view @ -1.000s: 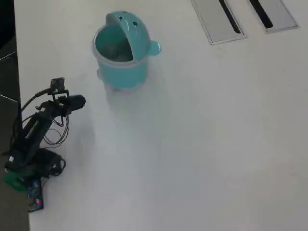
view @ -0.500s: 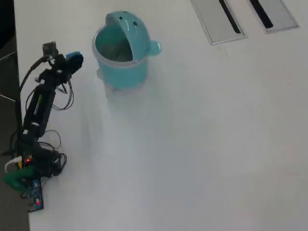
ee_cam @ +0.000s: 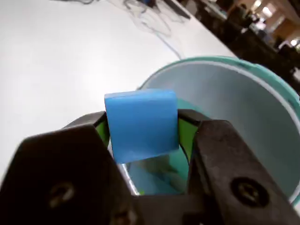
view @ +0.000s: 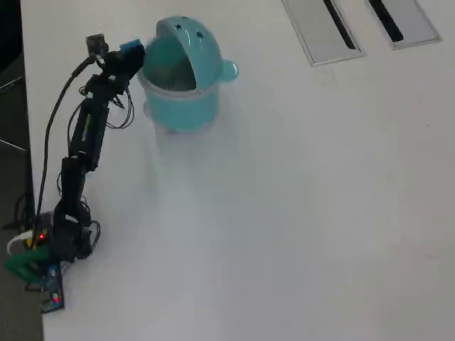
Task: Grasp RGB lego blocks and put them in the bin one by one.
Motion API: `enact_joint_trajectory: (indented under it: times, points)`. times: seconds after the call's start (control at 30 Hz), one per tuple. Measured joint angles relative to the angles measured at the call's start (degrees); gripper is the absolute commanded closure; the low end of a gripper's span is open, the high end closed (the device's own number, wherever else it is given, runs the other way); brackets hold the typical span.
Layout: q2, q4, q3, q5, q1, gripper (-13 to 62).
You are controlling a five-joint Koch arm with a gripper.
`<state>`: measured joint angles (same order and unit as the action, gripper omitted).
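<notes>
With the blue block [ee_cam: 140, 124] pinched between the two black jaws of the gripper [ee_cam: 143, 136], I have the carry nearly finished: the wrist view shows the block hanging right at the near rim of the bin [ee_cam: 262, 108], with the open teal mouth spread out beyond and below it. From overhead the arm [view: 82, 142] is stretched long from its base at the lower left, and the gripper [view: 130, 55] with its blue load sits just at the left edge of the bin [view: 181, 103], whose domed lid [view: 188, 32] is tipped back toward the top of that view. To do this step well I judge I should push a little further forward so the block is fully over the opening rather than over the rim (a release now looks likely to clip the edge and bounce out onto the white table [view: 298, 213]), then part the jaws cleanly without dipping into the wall. I cannot see the red or yellow-green blocks on the table anywhere. Compared with a second ago, the arm has unfolded a great deal: it was hunched low near its base, well short of the bin, and half a second ago it was only partway there.
</notes>
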<state>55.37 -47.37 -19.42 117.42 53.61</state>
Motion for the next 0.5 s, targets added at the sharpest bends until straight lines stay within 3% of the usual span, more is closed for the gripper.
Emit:
enact_joint_trajectory:
  times: [0.2, 0.3, 0.5]
  points:
    - [-2.11, 0.00, 0.18, -0.09, -6.86, 38.2]
    - [-4.75, 0.00, 2.99, 0.44, -8.44, 19.1]
    - [-14.59, -3.69, 27.25, 1.85, -8.70, 16.3]
